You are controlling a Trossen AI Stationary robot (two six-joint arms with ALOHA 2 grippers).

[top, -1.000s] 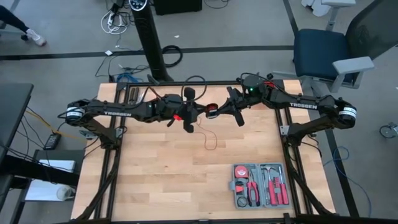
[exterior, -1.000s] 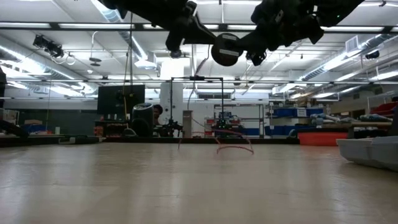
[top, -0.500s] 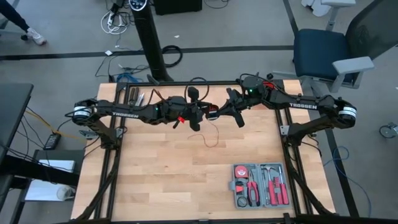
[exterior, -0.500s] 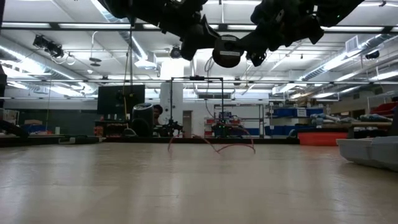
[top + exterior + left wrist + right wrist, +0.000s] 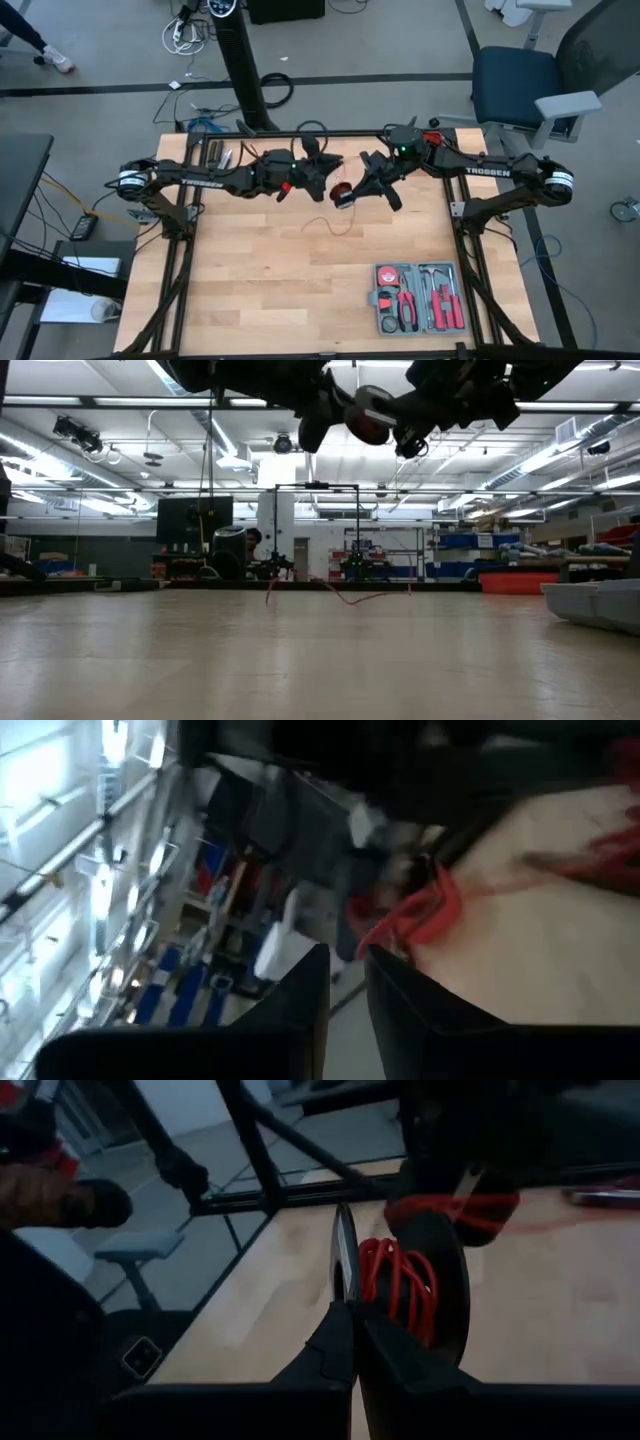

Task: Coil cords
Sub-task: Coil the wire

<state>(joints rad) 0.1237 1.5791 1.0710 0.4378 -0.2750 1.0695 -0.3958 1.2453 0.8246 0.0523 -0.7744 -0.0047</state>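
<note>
Low view: both arms hang in from the top edge, close together above the worktop. Round spool with red windings sits between them. Thin red cord lies loose on the far worktop. Grey case at right edge.

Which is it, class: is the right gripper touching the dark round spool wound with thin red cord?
Touching. The right wrist view shows the right gripper shut on the rim of the dark round spool, with the thin red cord wound on it.
</note>
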